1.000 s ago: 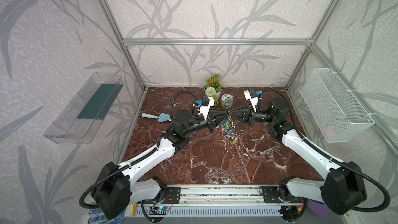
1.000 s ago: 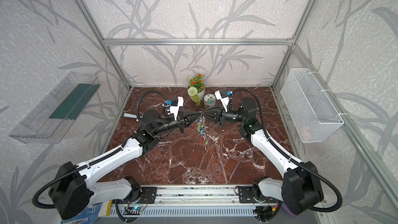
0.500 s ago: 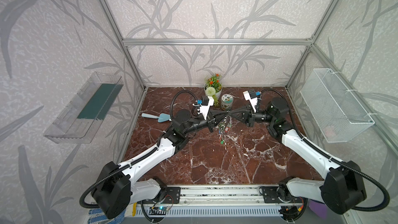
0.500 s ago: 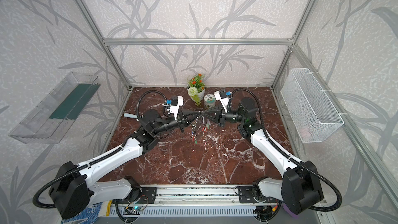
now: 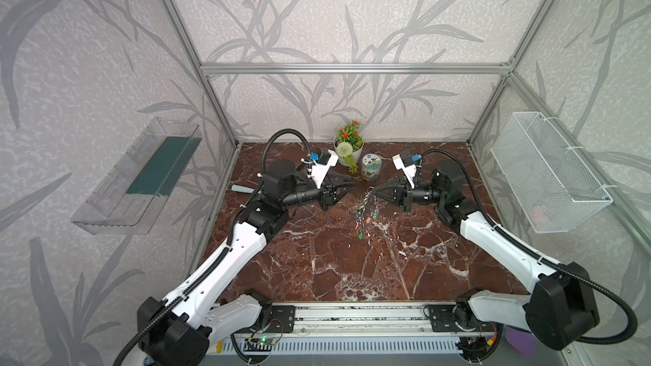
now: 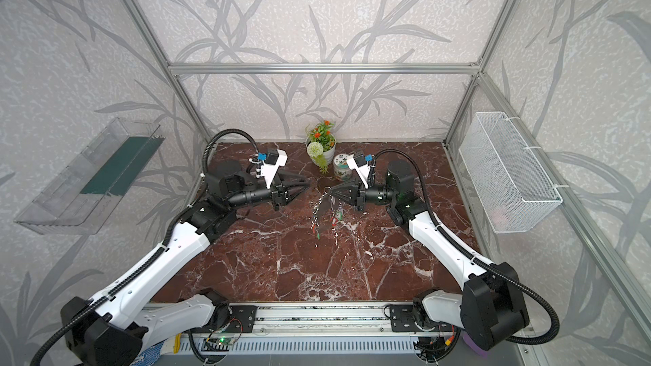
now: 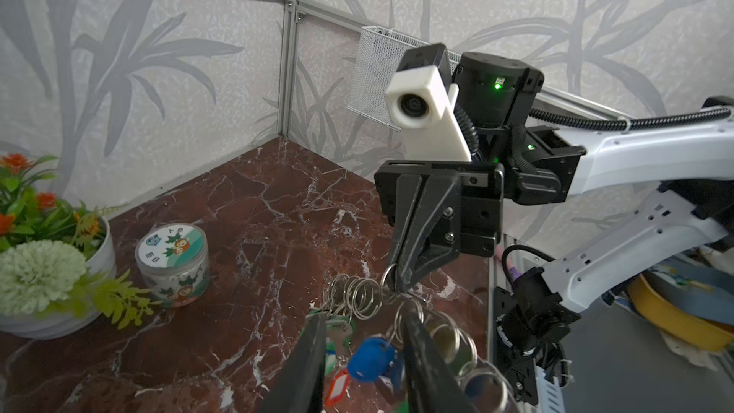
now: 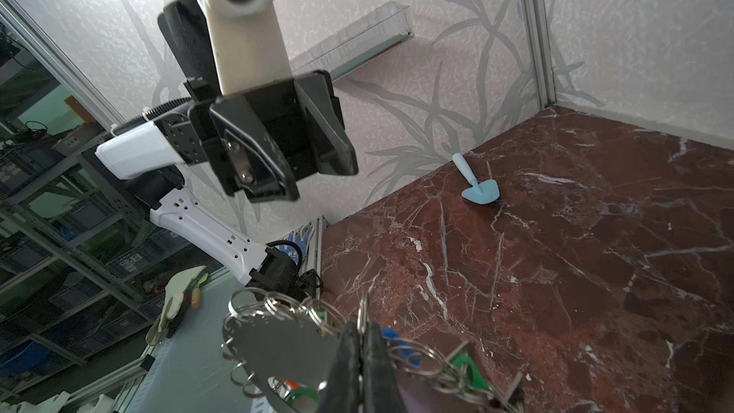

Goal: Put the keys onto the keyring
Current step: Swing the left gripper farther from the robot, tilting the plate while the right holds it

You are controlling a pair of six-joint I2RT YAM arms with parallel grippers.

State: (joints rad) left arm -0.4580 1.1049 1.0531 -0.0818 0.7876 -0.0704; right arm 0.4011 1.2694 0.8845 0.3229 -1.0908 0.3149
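The keyring (image 5: 366,207) (image 6: 322,213), a silvery loop strung with small rings and coloured tags, hangs above the marble floor. My right gripper (image 5: 375,191) (image 8: 362,327) is shut on the loop's top edge (image 8: 362,305). In the left wrist view the right gripper (image 7: 400,284) pinches the keyring (image 7: 357,295) just ahead of my left gripper (image 7: 361,313), whose jaws stand apart. A blue tag (image 7: 373,355) hangs between them, untouched. My left gripper (image 5: 353,186) (image 8: 308,180) is open and empty, a short way left of the bunch. The keys cannot be singled out; they are hidden among the tags.
A white flower pot (image 5: 348,149) and a round printed tin (image 5: 371,167) stand at the back, close behind the grippers. A light-blue scoop (image 8: 480,190) lies near the left wall. A wire basket (image 5: 549,174) hangs on the right wall, a clear tray (image 5: 141,174) on the left.
My left gripper has opened, let go of the bunch and drawn back a little to the left. The keyring now hangs from the right gripper alone.
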